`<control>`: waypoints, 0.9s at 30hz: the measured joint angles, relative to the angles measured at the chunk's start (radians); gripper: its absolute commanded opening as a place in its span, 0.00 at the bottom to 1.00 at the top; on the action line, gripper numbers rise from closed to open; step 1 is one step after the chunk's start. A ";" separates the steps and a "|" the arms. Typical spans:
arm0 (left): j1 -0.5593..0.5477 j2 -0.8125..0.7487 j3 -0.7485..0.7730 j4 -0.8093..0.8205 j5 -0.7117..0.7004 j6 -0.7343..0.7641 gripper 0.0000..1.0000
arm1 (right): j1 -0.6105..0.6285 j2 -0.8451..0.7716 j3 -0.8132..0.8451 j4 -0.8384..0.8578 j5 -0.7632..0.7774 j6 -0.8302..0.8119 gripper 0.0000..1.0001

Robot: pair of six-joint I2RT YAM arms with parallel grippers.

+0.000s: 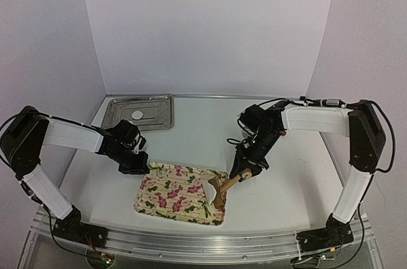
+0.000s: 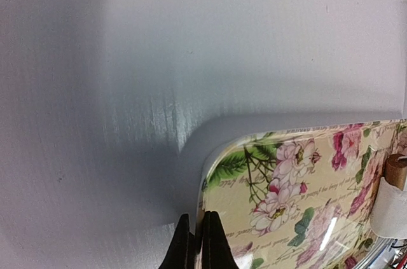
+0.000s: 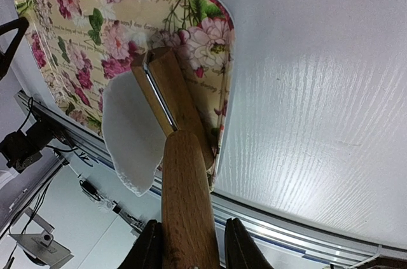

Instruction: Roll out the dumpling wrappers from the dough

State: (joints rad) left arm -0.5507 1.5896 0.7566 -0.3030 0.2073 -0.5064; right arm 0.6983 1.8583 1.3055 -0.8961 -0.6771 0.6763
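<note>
Right pincer is clenched on the handle of the wooden rolling pin; in the right wrist view the handle is wedged between both fingers. The pin's long axis is laid from that pincer down-left toward the near right corner of the floral rectangular board, with the roller head at the end away from the pincer. The flat white sheet of dough is found at the roller head, spread to its left in the wrist view and carried out to the board's near edge. Whether it is stuck to the roller or overhangs the edge cannot be told. The dough is thus placed straight down the handle axis from the right pincer, so the right arm is judged much the nearer. Left pincer is clamped on the board's left rim, well apart from the dough, and is judged to be steadying the board. One small round white dough wrapper is seen in the shiny steel tray at the back left of the white bench. A stroke along the handle axis, across the sheet, is judged to be needed next.
</note>
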 measured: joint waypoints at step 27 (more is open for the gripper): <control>0.015 -0.460 -0.090 -0.186 0.017 -0.024 0.60 | 0.027 0.088 0.374 -0.148 0.212 -0.041 0.00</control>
State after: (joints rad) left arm -0.5354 1.1292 0.6663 -0.4891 0.2242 -0.5305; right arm 0.7254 1.9465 1.6796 -1.0443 -0.4656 0.6357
